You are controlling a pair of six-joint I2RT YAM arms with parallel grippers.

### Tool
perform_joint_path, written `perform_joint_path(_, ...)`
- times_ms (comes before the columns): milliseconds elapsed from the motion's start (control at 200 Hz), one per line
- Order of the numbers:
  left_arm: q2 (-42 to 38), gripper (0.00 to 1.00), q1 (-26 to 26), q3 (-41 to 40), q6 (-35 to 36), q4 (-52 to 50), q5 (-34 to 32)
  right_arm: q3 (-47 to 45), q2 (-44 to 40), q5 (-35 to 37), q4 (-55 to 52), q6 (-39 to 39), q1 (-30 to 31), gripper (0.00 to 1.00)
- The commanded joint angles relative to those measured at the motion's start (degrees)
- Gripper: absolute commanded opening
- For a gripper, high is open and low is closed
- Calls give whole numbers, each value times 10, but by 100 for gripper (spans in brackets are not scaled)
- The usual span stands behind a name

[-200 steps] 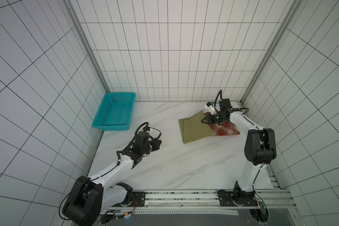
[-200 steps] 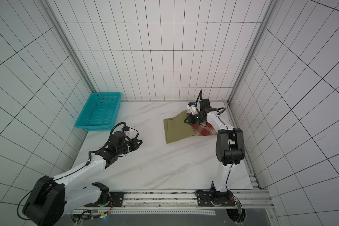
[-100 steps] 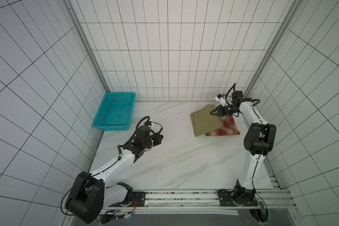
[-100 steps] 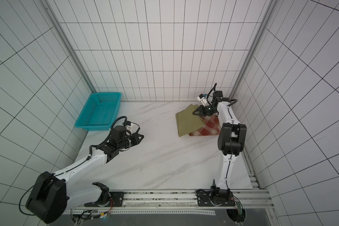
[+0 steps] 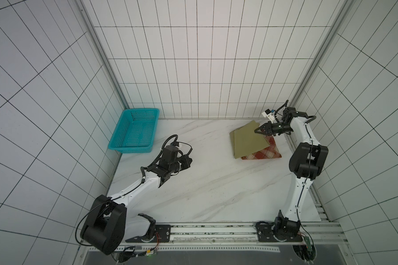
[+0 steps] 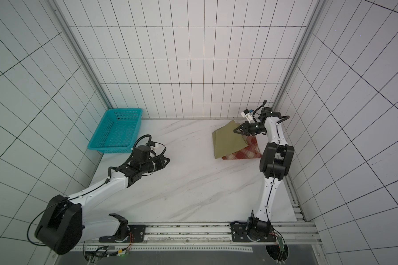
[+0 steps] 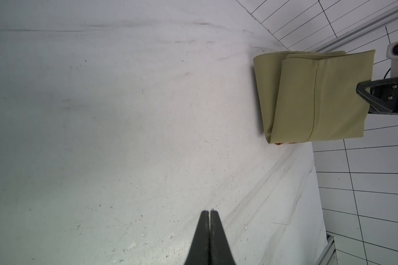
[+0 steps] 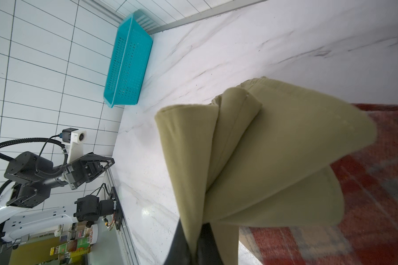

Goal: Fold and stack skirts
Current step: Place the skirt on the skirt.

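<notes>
the right gripper was clamped on one edge of the plain olive-khaki cloth skirt, close to the back right corner of the white marble-patterned tabletop. in the right wrist view its two black fingers were pressed together on a bunch of khaki cloth, and the skirt fanned away from the tips in several loose layers. the pinched edge was held up off the surface. the opposite side of the folded khaki skirt came down towards the table.

the red-rust and cream plaid cloth skirt lay flat on the table beneath it. in both top views the khaki skirt overlapped the plaid one and hid much of it, so that only the plaid strip nearest the robot's bases and the right-hand wall showed. in the left wrist view the khaki skirt hid nearly all of the plaid.

the left gripper was closed with nothing between its jaws. the left wrist view showed the two dark tips touching over bare marble. it hung above the left half of the table, well apart from both skirts and pointed roughly their way.

the teal perforated plastic basket stood upright in the back left corner, against the tiled left wall, near the left gripper but not touching it.
</notes>
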Motion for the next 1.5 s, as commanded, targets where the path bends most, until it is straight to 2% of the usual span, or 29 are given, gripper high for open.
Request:
perform_joint_path(0, 7, 0, 3, 15, -6, 3, 0, 28, -17, -50, -17, -18, -30, 0)
perform_joint_path(205, 15, 0, 3, 22, -10, 4, 2, 26, 0, -80, -11, -6, -70, 0)
perform_joint_path(505, 25, 0, 3, 26, -13, 4, -3, 37, 61, -58, -9, 10, -80, 0)
perform_joint_path(874, 49, 0, 3, 30, -15, 9, -5, 96, 106, 48, 17, 65, -84, 0)
perform_joint_path(1059, 66, 0, 3, 31, -21, 21, -1, 91, 107, 100, 66, 107, -84, 0)
perform_joint_path(1104, 70, 0, 2, 32, -21, 22, -1, 88, 107, 118, 81, 123, -84, 15)
perform_joint_path(1154, 73, 0, 2, 33, -21, 23, -1, 75, 99, 137, 106, 139, -84, 20)
perform_joint_path(1204, 75, 0, 2, 33, -22, 26, -1, 51, 83, 151, 143, 155, -84, 33)
perform_joint_path(1284, 77, 0, 2, 32, -21, 30, -3, -9, 43, 175, 215, 183, -84, 44)
perform_joint_path(1494, 67, 0, 3, 51, 6, 19, -23, -163, -94, 268, 357, 231, -83, 49)
